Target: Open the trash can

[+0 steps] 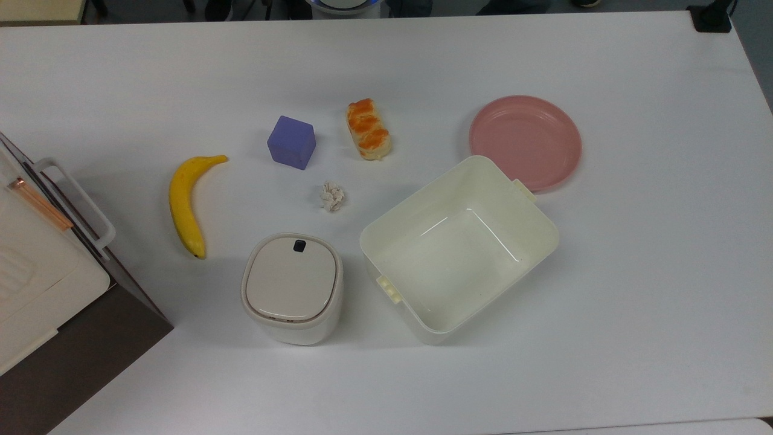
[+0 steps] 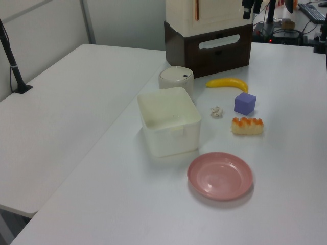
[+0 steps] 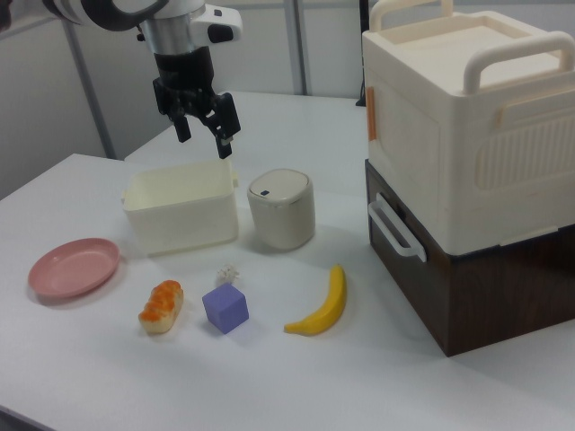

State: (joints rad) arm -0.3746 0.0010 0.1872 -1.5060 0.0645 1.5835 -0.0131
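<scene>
The trash can (image 1: 291,287) is a small cream-white rounded bin with its flat beige lid down and a dark button (image 1: 299,245) at the rim. It stands near the table's front in the top view, between the banana and the tub, and shows too as the trash can (image 2: 176,77) and the trash can (image 3: 280,208). My gripper (image 3: 202,136) hangs open and empty in the air in the right view, above the tub's far edge and up to the left of the trash can, apart from it.
A lidless cream tub (image 1: 459,248) sits right beside the trash can. Around them lie a banana (image 1: 184,205), a purple cube (image 1: 292,142), a bread piece (image 1: 368,128), a crumpled paper ball (image 1: 331,196) and a pink plate (image 1: 525,142). A cream box on a brown cabinet (image 3: 467,162) stands close by.
</scene>
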